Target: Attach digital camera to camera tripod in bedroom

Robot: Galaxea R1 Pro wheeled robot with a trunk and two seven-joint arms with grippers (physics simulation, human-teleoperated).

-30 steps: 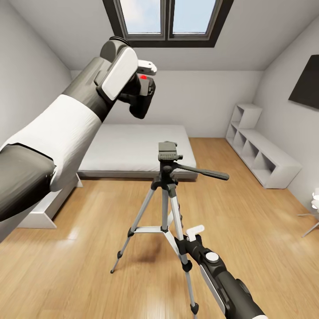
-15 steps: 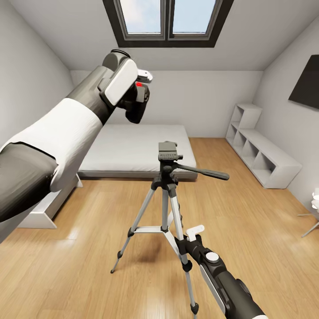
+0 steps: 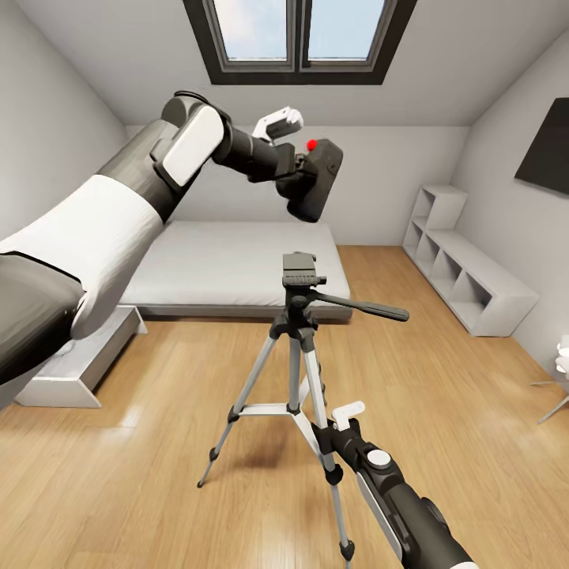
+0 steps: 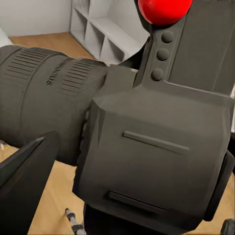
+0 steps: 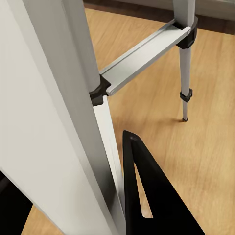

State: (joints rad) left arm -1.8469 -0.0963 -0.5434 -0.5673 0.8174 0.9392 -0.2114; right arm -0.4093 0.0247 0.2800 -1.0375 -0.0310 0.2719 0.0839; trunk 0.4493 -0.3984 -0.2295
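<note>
Lowering the camera [image 3: 316, 178], pinched in the left gripper [image 3: 294, 158], squarely onto the tripod [image 3: 300, 273] head below seems right; the right gripper [image 3: 336, 431] looks clamped on a leg, though I cannot tell.

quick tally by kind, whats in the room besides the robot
digital camera: 1
camera tripod: 1
bed: 1
cubby shelf: 1
skylight: 1
wall screen: 1
bedside table: 1
total: at least 7
</note>
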